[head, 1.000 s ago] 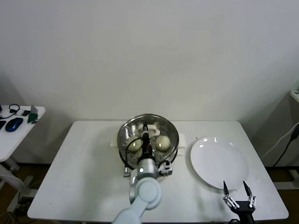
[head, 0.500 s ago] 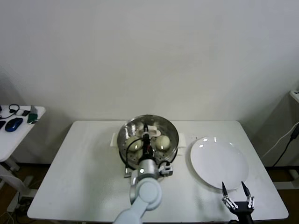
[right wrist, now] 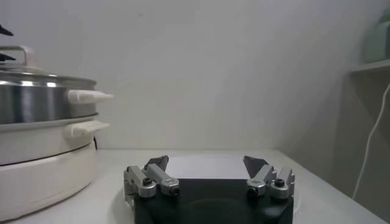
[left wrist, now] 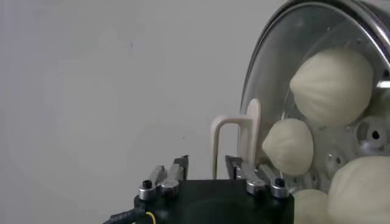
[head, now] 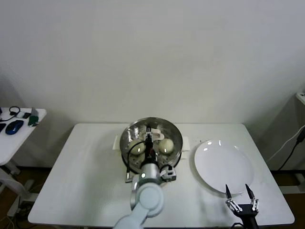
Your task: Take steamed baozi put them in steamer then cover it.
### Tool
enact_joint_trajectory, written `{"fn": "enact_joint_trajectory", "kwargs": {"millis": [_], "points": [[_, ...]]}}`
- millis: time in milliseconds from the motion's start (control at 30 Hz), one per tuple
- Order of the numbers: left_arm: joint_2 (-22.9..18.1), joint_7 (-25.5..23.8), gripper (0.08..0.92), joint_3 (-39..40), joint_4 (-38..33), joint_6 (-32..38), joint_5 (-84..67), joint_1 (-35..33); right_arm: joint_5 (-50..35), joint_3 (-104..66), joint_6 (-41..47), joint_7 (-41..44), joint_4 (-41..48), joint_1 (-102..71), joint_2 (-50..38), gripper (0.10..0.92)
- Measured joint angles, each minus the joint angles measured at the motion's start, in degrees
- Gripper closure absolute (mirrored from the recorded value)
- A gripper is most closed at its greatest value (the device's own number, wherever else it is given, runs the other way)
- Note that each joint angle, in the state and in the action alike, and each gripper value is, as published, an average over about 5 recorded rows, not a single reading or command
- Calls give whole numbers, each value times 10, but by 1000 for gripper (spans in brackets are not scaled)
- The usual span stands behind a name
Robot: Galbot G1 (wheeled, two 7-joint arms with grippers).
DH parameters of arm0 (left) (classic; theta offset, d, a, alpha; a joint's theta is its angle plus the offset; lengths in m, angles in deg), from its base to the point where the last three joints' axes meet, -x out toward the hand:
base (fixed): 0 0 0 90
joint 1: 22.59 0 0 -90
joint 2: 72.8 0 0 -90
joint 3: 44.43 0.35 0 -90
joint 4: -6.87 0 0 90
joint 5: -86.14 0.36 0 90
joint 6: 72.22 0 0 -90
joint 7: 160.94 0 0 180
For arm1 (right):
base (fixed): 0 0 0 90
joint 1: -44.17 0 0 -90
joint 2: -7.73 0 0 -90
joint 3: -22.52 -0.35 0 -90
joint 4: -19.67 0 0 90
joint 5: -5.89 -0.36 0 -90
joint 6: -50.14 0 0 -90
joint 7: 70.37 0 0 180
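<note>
The steamer (head: 151,141) stands at the table's back middle with the glass cover (left wrist: 292,36) on it. Through the glass show several cream baozi (head: 166,145) (left wrist: 332,85). My left gripper (head: 149,139) (left wrist: 206,161) hangs over the cover, open, its fingertips on either side of the white handle (left wrist: 253,131) with a gap to each. My right gripper (head: 241,192) (right wrist: 206,160) waits open and empty at the table's front right, by the near edge of the white plate (head: 223,164).
The steamer's white side handles (right wrist: 85,96) stick out toward the plate. A small side table (head: 16,125) with a mouse and headphones stands far to the left. The table's edges run close to my right gripper.
The left gripper's fingers have come apart from the cover's handle, and the cover stays on the steamer. The right gripper has barely shifted.
</note>
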Motion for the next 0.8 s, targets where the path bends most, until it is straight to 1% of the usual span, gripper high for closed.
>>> {"fn": "enact_joint_trajectory", "kwargs": {"millis": [233, 367, 433, 567, 700, 800], "points": [[26, -4, 321, 5, -47, -4, -44, -14, -7, 4, 16, -10, -4, 4, -2, 203], [46, 10, 218, 5, -85, 0, -88, -29, -9, 7, 25, -20, -8, 5, -2, 203], [55, 24, 190, 2, -106, 6, -119, -39, -9, 8, 28, -24, -10, 6, -1, 203], [73, 63, 178, -14, -145, 29, -201, -64, -10, 8, 36, -34, -17, 7, -2, 203], [88, 115, 177, -51, -175, 78, -308, -99, -9, 7, 42, -43, -23, 9, 0, 203], [95, 150, 177, -95, -191, 128, -401, -129, -7, 6, 45, -48, -27, 10, 1, 203]]}}
